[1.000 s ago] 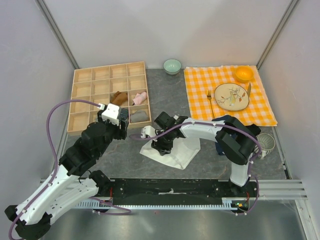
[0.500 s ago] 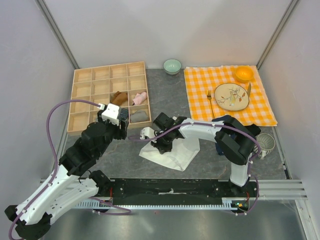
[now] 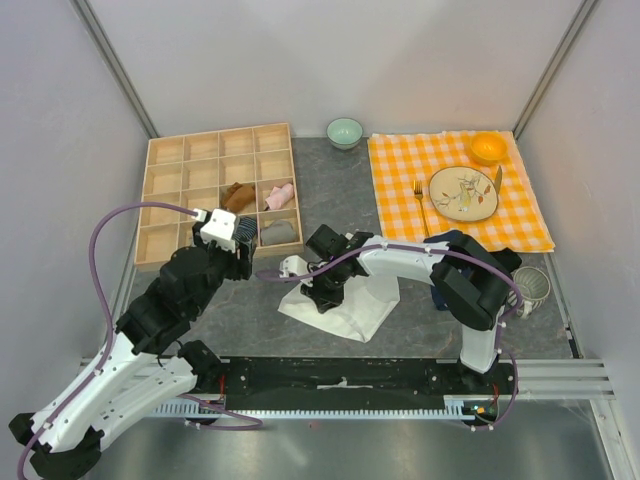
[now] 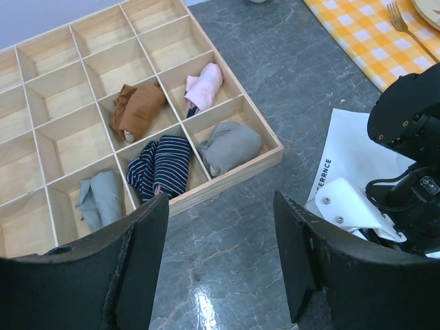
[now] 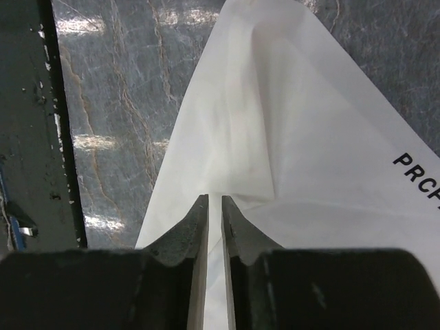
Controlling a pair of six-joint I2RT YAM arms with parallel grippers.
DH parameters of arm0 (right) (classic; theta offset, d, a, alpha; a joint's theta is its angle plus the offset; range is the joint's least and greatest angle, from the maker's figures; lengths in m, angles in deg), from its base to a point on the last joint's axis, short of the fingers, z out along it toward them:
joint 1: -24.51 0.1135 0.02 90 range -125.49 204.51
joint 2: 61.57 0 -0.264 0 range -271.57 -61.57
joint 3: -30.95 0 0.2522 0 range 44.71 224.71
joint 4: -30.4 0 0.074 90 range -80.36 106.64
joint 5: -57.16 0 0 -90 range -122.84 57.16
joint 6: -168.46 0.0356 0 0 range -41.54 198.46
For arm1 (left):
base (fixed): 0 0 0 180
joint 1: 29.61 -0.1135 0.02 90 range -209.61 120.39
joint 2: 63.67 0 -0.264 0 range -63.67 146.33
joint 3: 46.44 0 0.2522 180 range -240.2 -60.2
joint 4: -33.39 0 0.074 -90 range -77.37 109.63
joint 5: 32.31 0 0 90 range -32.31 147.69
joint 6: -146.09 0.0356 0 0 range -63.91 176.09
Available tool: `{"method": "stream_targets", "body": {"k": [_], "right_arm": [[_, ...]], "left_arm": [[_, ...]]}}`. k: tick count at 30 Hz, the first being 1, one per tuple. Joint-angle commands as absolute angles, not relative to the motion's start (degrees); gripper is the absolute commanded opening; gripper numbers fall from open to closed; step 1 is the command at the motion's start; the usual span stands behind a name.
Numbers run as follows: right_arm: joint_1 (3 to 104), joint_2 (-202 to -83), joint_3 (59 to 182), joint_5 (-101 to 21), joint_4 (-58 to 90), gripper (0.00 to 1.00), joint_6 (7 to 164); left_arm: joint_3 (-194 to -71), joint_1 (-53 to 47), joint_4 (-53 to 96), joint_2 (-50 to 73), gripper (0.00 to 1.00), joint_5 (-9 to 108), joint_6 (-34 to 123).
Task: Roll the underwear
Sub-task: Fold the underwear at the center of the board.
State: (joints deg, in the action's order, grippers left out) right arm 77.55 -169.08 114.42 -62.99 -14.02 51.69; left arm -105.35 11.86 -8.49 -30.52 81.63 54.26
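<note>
The cream-white underwear (image 3: 352, 308) lies flat on the grey table in front of the arms, with black lettering along one edge (image 4: 324, 176). My right gripper (image 3: 318, 292) is low over its left part. In the right wrist view its jaws (image 5: 214, 206) are slightly parted just over the white cloth (image 5: 275, 137). The rust-brown underwear (image 3: 238, 195) sits rolled in a compartment of the wooden box (image 3: 150, 205), and it also shows in the left wrist view (image 4: 137, 110). My left gripper (image 4: 220, 206) is open and empty, above bare table just in front of the box.
The box also holds a pink roll (image 4: 205, 86), a grey roll (image 4: 230, 146), a dark striped sock bundle (image 4: 161, 166) and a pale grey-green cloth (image 4: 100, 199). An orange checked cloth (image 3: 400, 195) carries a plate, a fork and an orange bowl. A green bowl (image 3: 345, 132) stands to the left of it.
My right gripper has pulled the white cloth's left edge slightly left and toward the front, bunching it a little. The left arm has barely moved.
</note>
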Motion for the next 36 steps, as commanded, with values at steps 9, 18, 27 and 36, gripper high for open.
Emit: {"method": "stream_targets", "body": {"k": [9,18,27,36], "right_arm": [[78.0,-169.2,118.5,-57.8,-13.3,0.36,51.1],[79.9,-170.7,117.4,-57.3,-12.8,0.38,51.1],[82.1,-171.7,116.3,-51.6,-11.9,0.23,50.0],[82.2,-168.2,118.0,-51.7,-13.9,0.0,49.3]], "left_arm": [[-105.0,11.6,-5.9,-30.7,0.69,83.0,56.0],[-104.9,11.5,-5.9,-32.7,0.69,87.7,56.0],[-103.4,11.6,-3.7,-39.1,0.68,90.0,56.0],[-103.5,11.5,-3.7,-38.5,0.68,89.8,56.0]]}}
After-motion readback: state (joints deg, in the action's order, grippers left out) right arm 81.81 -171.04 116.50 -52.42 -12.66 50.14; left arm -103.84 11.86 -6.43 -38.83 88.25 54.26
